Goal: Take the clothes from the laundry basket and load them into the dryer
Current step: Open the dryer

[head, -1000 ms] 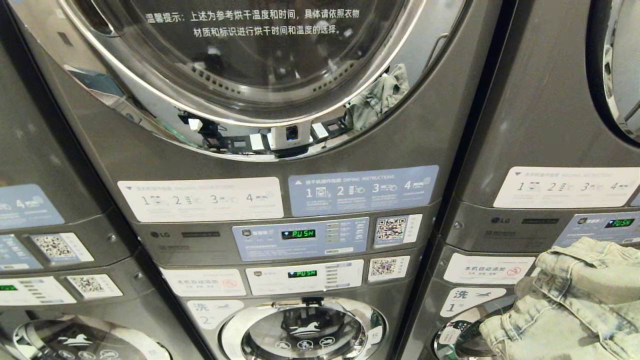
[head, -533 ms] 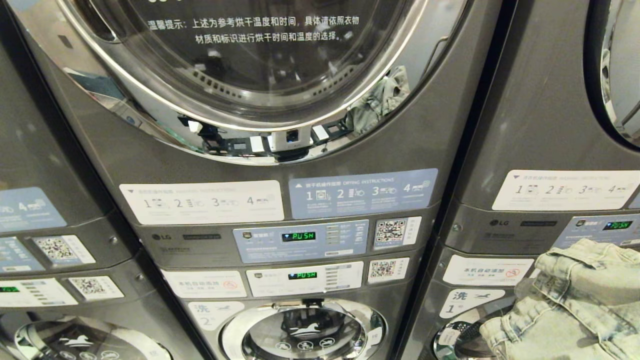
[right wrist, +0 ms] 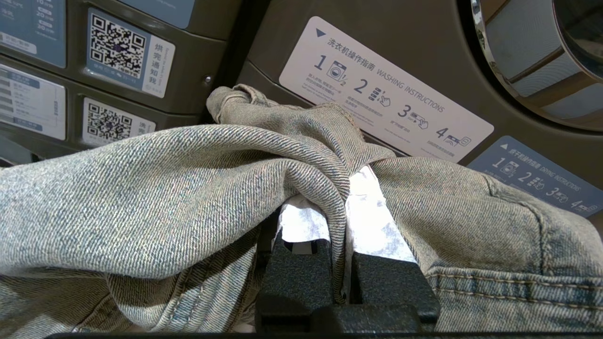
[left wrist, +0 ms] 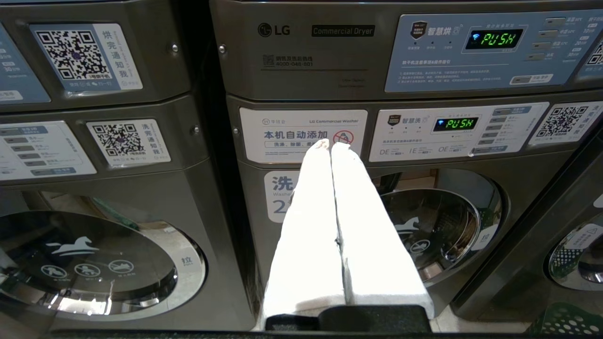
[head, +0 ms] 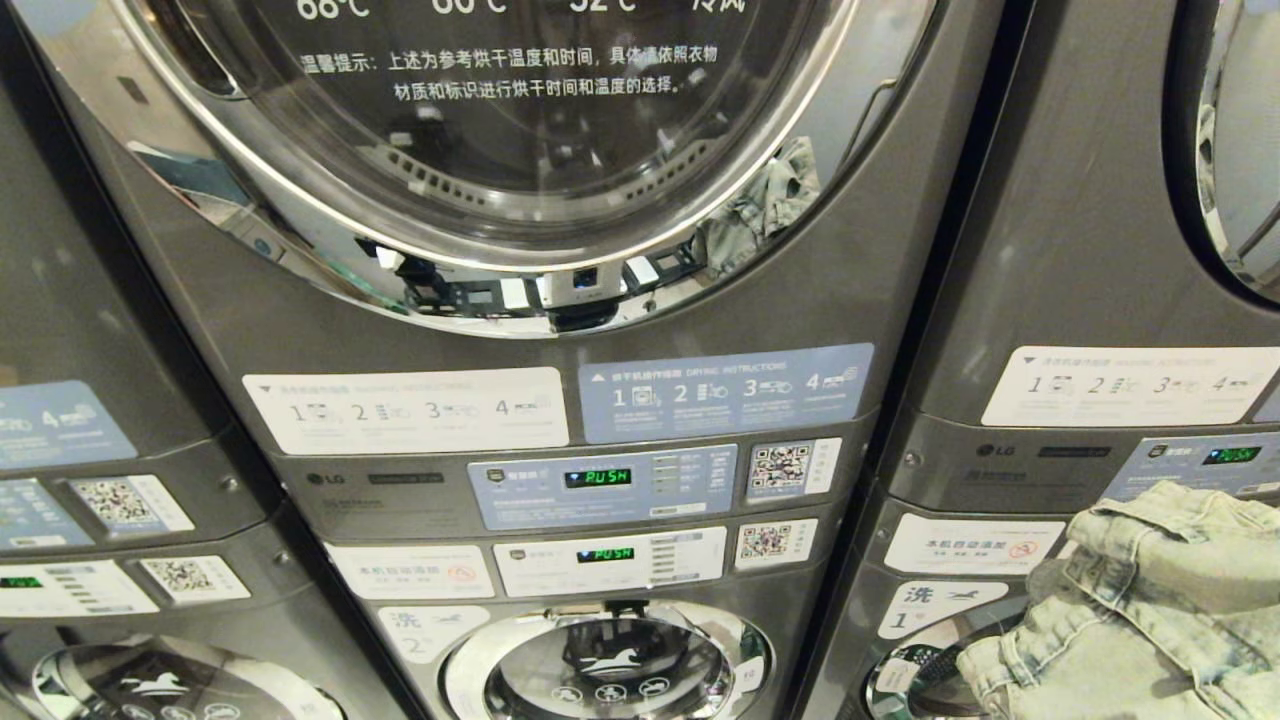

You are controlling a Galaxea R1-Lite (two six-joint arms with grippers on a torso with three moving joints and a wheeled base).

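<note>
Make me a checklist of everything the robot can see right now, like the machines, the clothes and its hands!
Surface: nothing seen.
Job's things: faded denim garment bunched at lower right; dryer door above the panels, closed.
Clutter: nothing seen.
Grippers: right gripper shut on a fold of the denim garment; left gripper shut, empty, pointing at the washer's label.
Cables: nothing seen.
Surroundings: stacked grey machines side by side; green PUSH display; QR stickers; green laundry basket on the floor.
</note>
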